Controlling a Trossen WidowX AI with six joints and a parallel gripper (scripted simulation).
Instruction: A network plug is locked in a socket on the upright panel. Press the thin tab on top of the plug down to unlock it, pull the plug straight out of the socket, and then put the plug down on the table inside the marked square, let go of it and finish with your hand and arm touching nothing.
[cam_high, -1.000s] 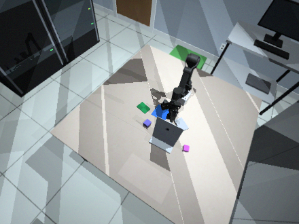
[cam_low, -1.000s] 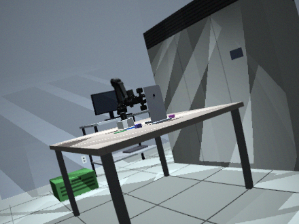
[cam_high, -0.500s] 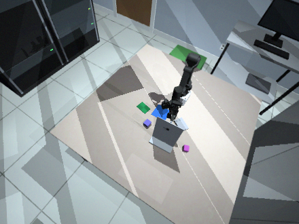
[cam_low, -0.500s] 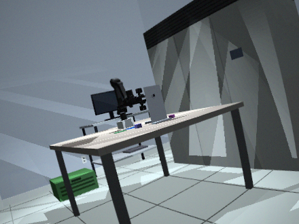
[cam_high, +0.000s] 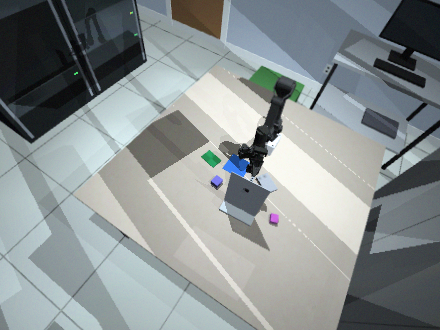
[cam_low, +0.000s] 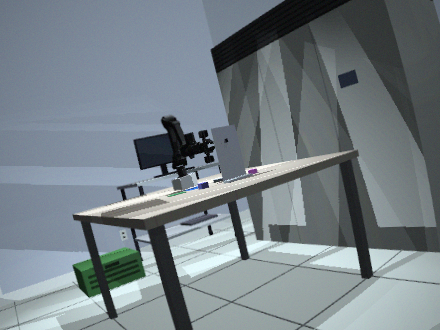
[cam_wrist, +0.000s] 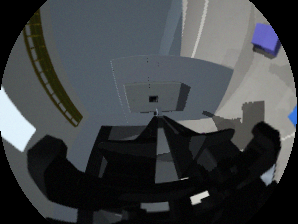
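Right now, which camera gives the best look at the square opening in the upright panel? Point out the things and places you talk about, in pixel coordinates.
The wrist view: it faces the square opening (cam_wrist: 153, 99) from close up, just beyond the fingertips. The top and exterior views show it (cam_high: 246, 190) (cam_low: 226, 140) only as a small dark spot.
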